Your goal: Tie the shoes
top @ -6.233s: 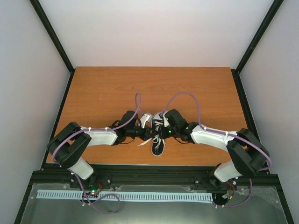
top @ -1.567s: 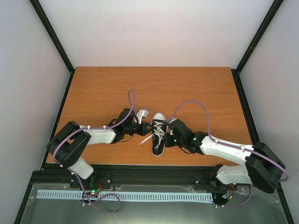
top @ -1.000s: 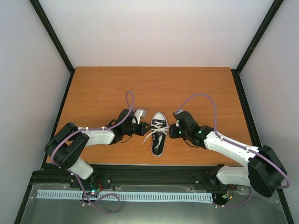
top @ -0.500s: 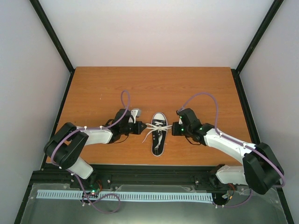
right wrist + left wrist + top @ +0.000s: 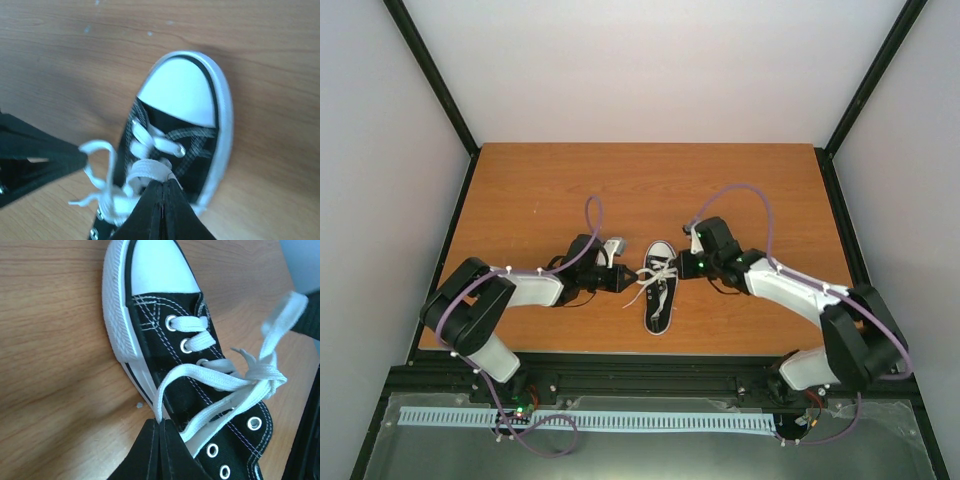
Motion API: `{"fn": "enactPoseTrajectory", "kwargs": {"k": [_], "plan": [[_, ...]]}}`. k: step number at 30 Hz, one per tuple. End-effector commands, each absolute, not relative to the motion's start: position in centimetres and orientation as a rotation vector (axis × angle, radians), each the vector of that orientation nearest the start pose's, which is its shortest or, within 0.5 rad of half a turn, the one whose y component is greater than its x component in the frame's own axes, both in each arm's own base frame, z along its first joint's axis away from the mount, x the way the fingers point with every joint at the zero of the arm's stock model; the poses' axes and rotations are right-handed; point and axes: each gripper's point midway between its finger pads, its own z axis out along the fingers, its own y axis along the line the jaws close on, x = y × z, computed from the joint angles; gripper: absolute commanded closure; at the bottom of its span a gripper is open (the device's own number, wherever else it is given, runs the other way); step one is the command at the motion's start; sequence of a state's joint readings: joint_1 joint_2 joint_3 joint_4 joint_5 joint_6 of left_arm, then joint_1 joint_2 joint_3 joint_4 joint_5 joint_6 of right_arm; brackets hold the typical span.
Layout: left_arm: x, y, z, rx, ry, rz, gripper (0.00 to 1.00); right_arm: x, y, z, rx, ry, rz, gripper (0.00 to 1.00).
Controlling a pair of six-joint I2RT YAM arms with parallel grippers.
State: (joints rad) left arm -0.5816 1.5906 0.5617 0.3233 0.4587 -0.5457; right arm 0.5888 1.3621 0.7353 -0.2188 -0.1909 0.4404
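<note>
Both arms have eased back in toward the shoe (image 5: 660,298) since half a second ago; the lace span looks slacker. Shoe sits mid-worktop (image 5: 540,190), toe pointing away from the arm bases. Left end effector (image 5: 159,424) is pinched on a lace (image 5: 200,374) loop beside the shoe. Right end effector (image 5: 163,186) is clamped on lace over the tongue. Knot (image 5: 265,377) looks cinched, so tying seems nearly finished.
</note>
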Motion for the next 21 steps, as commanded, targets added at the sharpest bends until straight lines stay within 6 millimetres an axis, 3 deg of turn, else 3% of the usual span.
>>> {"fn": "enactPoseTrajectory", "kwargs": {"k": [1, 3, 7, 10, 13, 16, 21], "plan": [[28.3, -28.4, 7.3, 0.393, 2.318, -1.149, 0.99, 30.6, 25.8, 10.3, -0.403, 2.44, 0.766, 0.95], [28.3, -28.3, 7.3, 0.393, 2.316, -1.144, 0.99, 31.4, 26.7, 9.8, -0.41, 2.44, 0.793, 0.86], [28.4, -28.2, 7.1, 0.385, 2.32, -1.132, 0.99, 31.7, 27.0, 10.2, -0.401, 2.422, 0.807, 0.53], [28.5, -28.1, 7.1, 0.376, 2.318, -1.124, 0.99, 31.1, 25.7, 11.2, -0.365, 2.391, 0.818, 0.33], [28.6, -28.1, 7.1, 0.368, 2.313, -1.126, 0.99, 30.3, 23.1, 11.3, -0.271, 2.379, 0.855, 0.22], [28.7, -28.1, 7.1, 0.364, 2.313, -1.127, 0.99, 28.9, 21.6, 10.7, -0.239, 2.361, 0.913, 0.23], [28.6, -28.1, 6.9, 0.363, 2.317, -1.13, 0.99, 26.4, 21.3, 8.4, -0.326, 2.359, 0.956, 0.38]]}}
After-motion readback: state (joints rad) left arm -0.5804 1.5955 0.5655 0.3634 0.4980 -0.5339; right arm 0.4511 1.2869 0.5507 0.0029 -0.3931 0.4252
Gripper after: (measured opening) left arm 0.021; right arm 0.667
